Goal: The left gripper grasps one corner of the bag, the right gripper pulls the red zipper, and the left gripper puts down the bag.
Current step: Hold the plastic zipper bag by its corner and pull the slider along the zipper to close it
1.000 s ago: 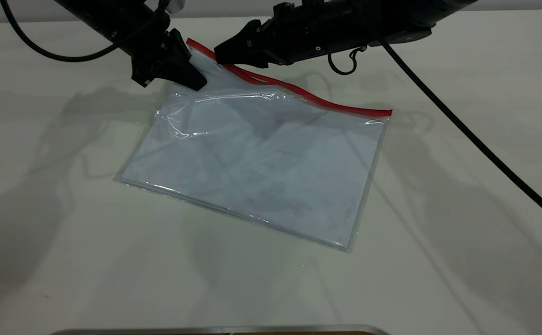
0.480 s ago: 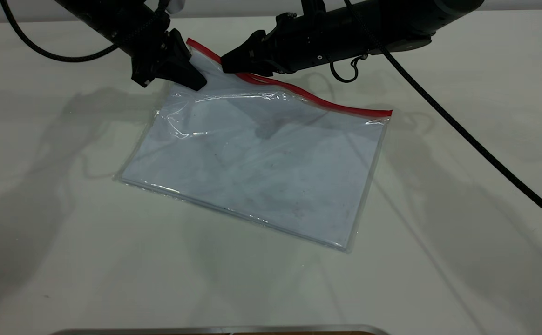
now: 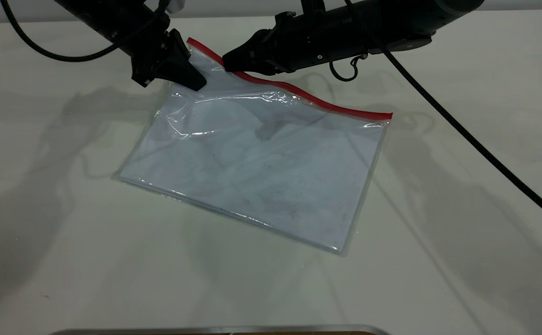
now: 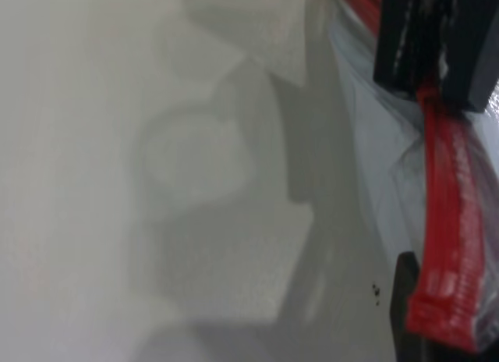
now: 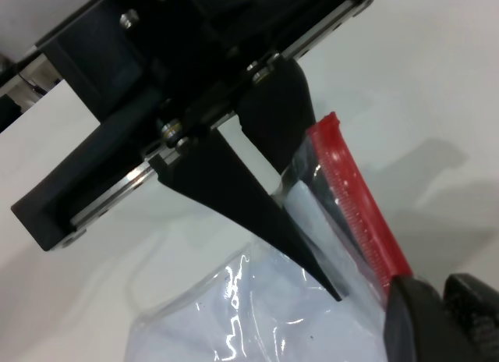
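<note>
Right wrist and exterior views show the left gripper [image 5: 300, 214] clamping the corner [image 5: 323, 147]. Right gripper [image 3: 228, 63], closed on the red zipper [image 3: 317, 101], has dropped slightly; the bag [image 3: 257, 163] lies flatter.

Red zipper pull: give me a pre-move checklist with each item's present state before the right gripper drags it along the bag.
1. Left gripper clamps the corner of the bag: ok.
2. Corner lifted off the table: ok.
3. Right gripper shut on the red zipper: ok.
4. Grip is on the slider tab itself: cannot tell, jaws hide it.
5. Zipper path toward the far corner free: ok.
</note>
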### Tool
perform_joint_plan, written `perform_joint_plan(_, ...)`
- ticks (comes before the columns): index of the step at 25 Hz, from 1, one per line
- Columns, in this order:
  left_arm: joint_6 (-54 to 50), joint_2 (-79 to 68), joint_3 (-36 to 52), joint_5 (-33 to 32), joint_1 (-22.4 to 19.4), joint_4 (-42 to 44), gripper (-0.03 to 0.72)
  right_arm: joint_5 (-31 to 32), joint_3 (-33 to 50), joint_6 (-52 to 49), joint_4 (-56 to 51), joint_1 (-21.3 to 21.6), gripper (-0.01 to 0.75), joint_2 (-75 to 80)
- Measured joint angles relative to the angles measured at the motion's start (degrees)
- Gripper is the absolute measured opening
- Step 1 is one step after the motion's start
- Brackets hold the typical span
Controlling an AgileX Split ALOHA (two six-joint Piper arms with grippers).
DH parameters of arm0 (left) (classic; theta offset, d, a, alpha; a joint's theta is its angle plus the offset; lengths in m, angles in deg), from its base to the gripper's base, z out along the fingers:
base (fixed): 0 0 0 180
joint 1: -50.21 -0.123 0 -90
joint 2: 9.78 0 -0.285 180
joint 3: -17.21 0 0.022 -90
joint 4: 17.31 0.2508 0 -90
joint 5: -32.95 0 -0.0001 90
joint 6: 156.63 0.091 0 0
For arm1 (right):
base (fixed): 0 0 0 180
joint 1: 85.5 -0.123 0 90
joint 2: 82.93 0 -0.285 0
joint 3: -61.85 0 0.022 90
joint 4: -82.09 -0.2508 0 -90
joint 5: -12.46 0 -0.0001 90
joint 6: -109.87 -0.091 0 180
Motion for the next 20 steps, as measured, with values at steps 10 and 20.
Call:
perform_joint_plan(10, -0.5, 0.0, 0.0, -1.7, -0.9, -1.5, 0.055, 1.0, 0.0, 1.1, 0.1, 0.2, 0.036, 0.0)
perform_joint_plan(20, 0.0, 0.7, 0.0, -5.9, -4.1, -6.8, 0.055, 0.2, -0.6, 1.3, 1.2, 0.3, 0.034, -0.5)
